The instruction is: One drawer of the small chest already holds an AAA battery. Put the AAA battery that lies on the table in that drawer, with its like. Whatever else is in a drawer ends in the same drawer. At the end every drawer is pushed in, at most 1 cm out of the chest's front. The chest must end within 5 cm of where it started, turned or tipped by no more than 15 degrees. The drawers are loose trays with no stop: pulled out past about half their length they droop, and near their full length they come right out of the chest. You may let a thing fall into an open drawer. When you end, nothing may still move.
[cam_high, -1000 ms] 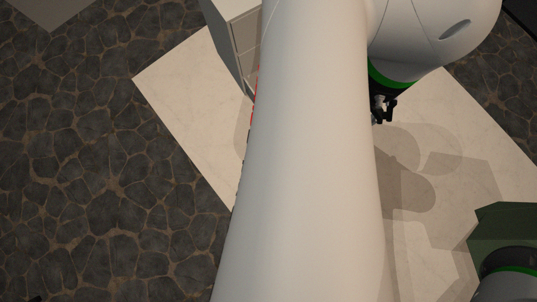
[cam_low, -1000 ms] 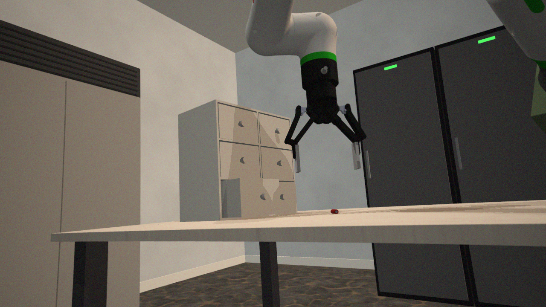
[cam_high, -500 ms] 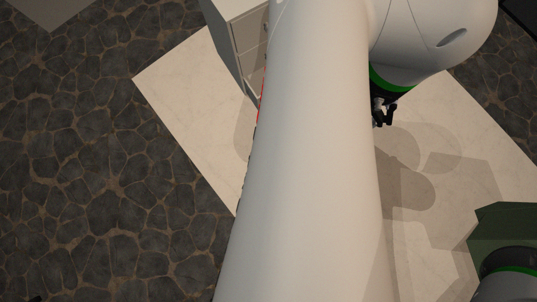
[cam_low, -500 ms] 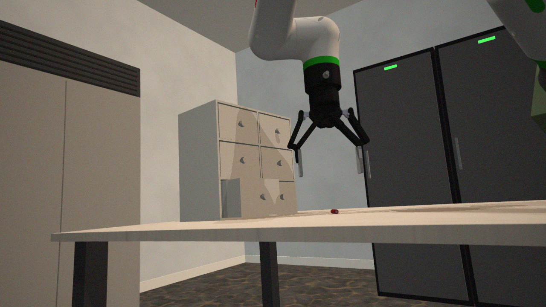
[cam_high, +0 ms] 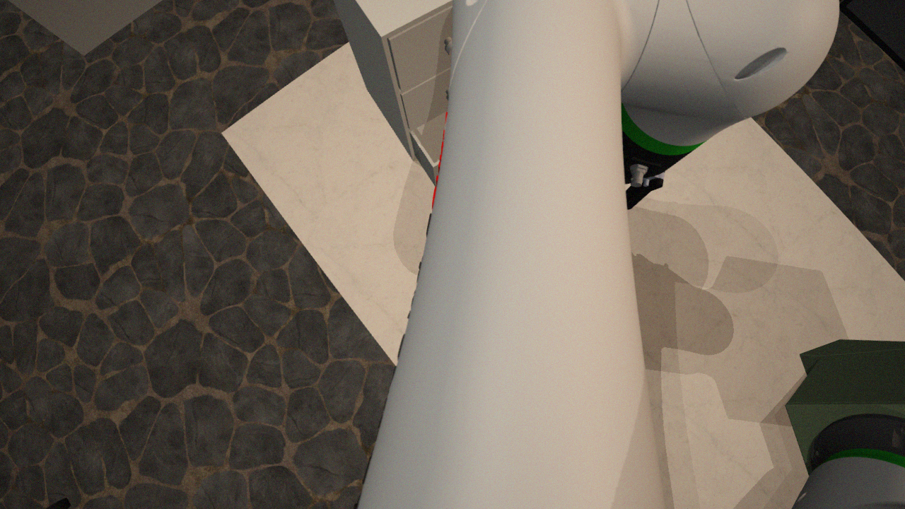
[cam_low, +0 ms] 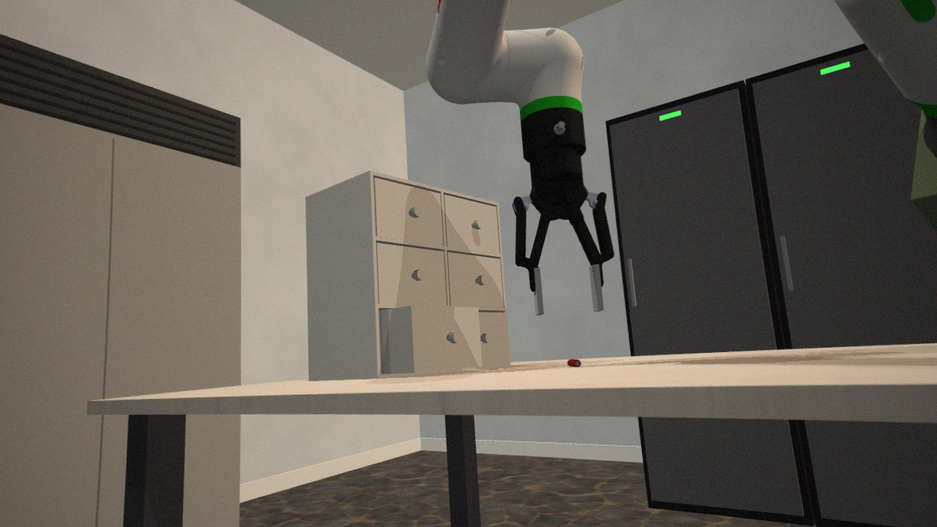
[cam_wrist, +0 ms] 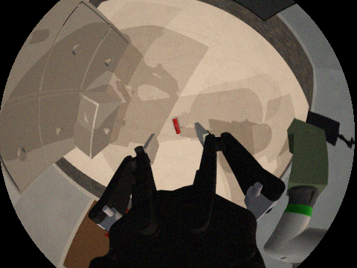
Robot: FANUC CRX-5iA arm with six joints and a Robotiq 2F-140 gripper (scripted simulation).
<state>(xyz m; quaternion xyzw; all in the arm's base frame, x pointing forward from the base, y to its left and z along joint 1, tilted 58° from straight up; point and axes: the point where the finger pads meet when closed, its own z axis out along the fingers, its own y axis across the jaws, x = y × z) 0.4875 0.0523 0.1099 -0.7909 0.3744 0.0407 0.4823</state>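
Note:
A small red AAA battery (cam_low: pixel 574 362) lies on the table to the right of the chest's front; it also shows in the wrist view (cam_wrist: pixel 177 125). The pale chest (cam_low: pixel 405 275) has six drawers in two columns. Its bottom-left drawer (cam_low: pixel 429 340) stands pulled out; in the wrist view (cam_wrist: pixel 94 124) I cannot see what it holds. My gripper (cam_low: pixel 567 307) hangs well above the battery, pointing down, its fingers about half apart with nothing between them. In the wrist view the battery lies just beyond the fingertips. In the top view the arm hides the battery and most of the chest (cam_high: pixel 417 69).
Two tall dark cabinets (cam_low: pixel 753 262) stand behind the table. The robot's green base block (cam_high: pixel 848 386) sits at the table's right end. The table's left edge (cam_high: pixel 303 234) runs close to the chest.

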